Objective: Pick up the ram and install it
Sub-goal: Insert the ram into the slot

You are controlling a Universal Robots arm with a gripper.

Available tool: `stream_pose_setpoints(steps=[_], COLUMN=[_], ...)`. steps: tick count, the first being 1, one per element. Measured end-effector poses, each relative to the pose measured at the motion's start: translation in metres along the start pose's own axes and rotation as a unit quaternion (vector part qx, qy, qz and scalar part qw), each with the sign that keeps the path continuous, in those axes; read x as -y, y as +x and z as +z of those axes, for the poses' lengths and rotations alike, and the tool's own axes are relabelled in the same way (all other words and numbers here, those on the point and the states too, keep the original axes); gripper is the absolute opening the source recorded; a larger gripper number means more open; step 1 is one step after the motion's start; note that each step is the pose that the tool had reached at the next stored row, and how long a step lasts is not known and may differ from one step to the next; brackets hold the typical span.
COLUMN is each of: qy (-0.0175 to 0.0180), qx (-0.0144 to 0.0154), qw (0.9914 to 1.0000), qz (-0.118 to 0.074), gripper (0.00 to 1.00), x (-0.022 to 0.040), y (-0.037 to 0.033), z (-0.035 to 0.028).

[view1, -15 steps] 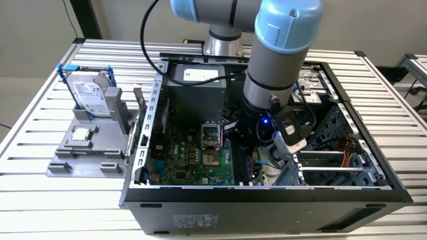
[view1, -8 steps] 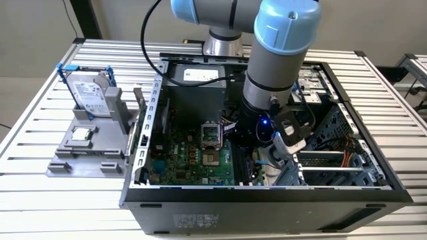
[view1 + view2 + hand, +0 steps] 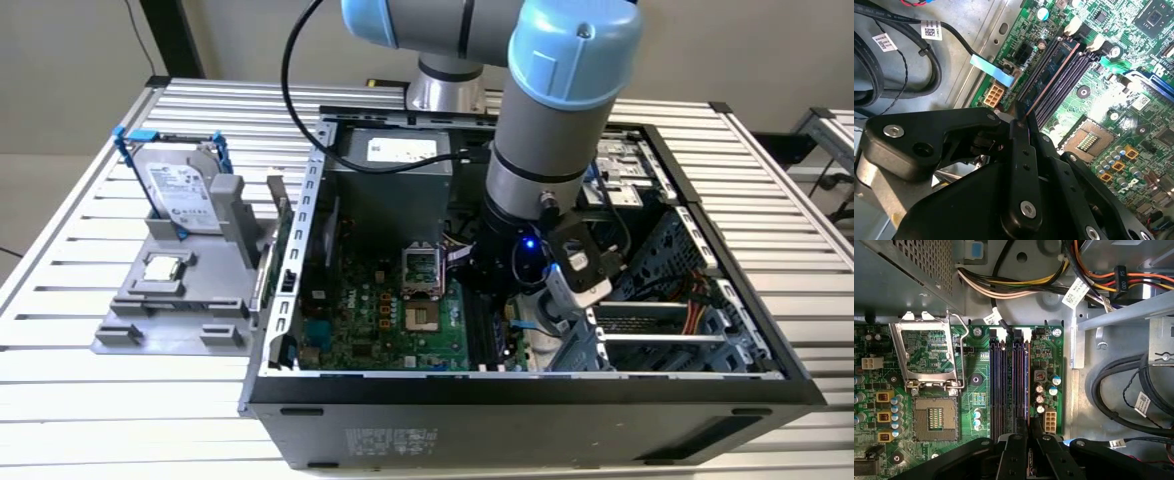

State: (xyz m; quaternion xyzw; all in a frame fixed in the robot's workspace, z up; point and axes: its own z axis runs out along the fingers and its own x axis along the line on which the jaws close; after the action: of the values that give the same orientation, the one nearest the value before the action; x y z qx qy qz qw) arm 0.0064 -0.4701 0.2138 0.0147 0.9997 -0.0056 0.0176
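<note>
End effector (image 3: 1020, 120) clamped on the ram (image 3: 1054, 65), standing in a motherboard slot (image 3: 1020, 365) inside the open case (image 3: 534, 425).

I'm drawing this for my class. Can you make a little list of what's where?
gripper: inside the open computer case, closed on the ram
ram: standing on edge among the memory slots of the green board
processor socket: open, empty
hard drive: upright on the grey stand, outside the case
processor chip: flat on that stand
</note>
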Motion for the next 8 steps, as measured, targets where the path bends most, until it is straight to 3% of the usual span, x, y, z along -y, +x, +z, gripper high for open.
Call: stream_pose_setpoints(steps=[8], qy=[0.0005], qx=[-0.0001], qw=[1.0], qz=[0.0], gripper=[0.0], x=[0.0001], y=[0.0002], z=[0.0046])
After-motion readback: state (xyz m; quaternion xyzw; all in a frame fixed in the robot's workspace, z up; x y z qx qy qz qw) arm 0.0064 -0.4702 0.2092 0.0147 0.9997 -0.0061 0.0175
